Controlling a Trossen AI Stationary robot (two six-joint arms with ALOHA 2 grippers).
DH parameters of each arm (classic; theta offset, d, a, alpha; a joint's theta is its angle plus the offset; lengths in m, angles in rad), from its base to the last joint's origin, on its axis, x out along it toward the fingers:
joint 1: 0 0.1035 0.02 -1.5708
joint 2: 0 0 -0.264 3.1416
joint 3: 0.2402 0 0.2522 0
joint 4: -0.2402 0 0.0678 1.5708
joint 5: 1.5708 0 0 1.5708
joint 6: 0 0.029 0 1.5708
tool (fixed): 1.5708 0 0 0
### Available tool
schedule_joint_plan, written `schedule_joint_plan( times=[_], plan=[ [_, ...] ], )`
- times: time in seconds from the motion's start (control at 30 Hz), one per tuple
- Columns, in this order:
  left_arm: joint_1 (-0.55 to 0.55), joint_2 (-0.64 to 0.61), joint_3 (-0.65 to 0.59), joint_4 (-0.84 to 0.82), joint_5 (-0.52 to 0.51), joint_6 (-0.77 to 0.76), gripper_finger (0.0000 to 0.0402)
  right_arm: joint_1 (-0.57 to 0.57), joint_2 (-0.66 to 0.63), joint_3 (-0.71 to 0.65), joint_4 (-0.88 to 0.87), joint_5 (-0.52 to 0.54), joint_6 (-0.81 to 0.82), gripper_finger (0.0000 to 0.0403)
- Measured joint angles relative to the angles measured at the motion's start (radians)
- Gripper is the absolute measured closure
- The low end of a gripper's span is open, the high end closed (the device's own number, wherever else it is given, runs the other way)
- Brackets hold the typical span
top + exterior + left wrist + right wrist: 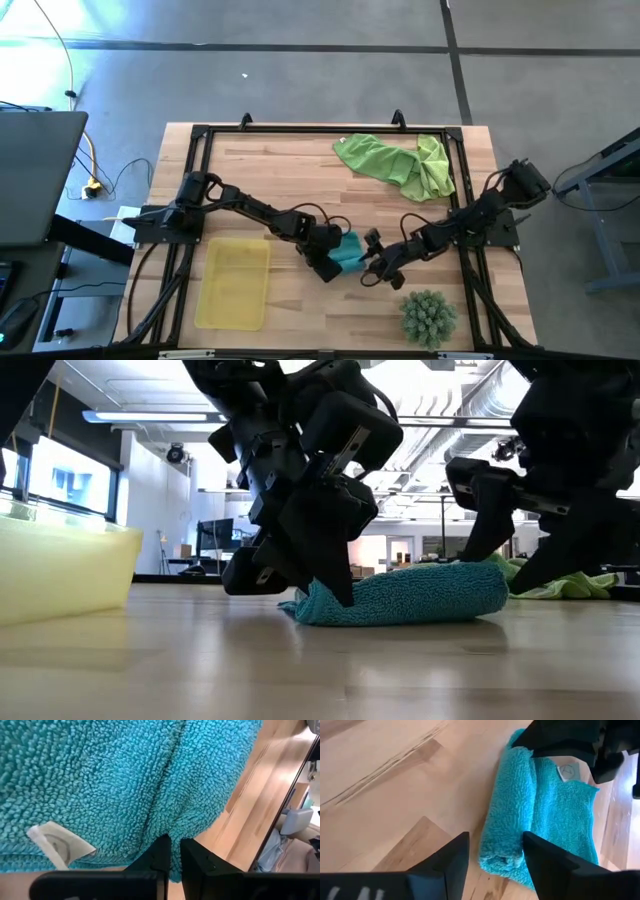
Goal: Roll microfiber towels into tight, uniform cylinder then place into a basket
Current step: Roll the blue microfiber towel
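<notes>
Teal towel [349, 252] folded over along one side, lying on the wooden table [300, 180] near its middle, between the two grippers. Left gripper [330, 266] down at one end of the fold, fingers nearly together and pinching the cloth edge, next to the white label [57, 842]. Right gripper [372, 272] at the opposite end, jaws spread wide, straddling the fold's end without gripping it. One lime green towel [395, 163] heaped unrolled at the far right of the table, well apart from the arms. Yellow basket [234, 283] at front left, near the left arm. Spiky green plant [428, 316] at front right.
</notes>
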Motion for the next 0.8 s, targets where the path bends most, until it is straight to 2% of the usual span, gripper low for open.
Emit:
schedule_joint_plan(
  times=[0.27,0.43,0.6,0.8],
  plan=[
    [0.0,0.0,0.0,0.001,-0.008,0.008,0.0382,0.06,0.001,0.001,0.044,0.027,0.059,0.0238],
    [0.0,0.0,0.0,0.002,-0.011,0.008,0.0382,0.029,0.045,0.001,0.049,0.032,0.056,0.0238],
    [-0.001,0.0,0.0,0.01,-0.023,0.008,0.0382,0.005,0.091,0.001,0.055,0.107,0.054,0.0238],
    [-0.001,0.0,0.0,0.009,-0.023,0.008,0.0382,0.002,0.096,0.001,0.059,0.109,0.06,0.0238]
  ],
)
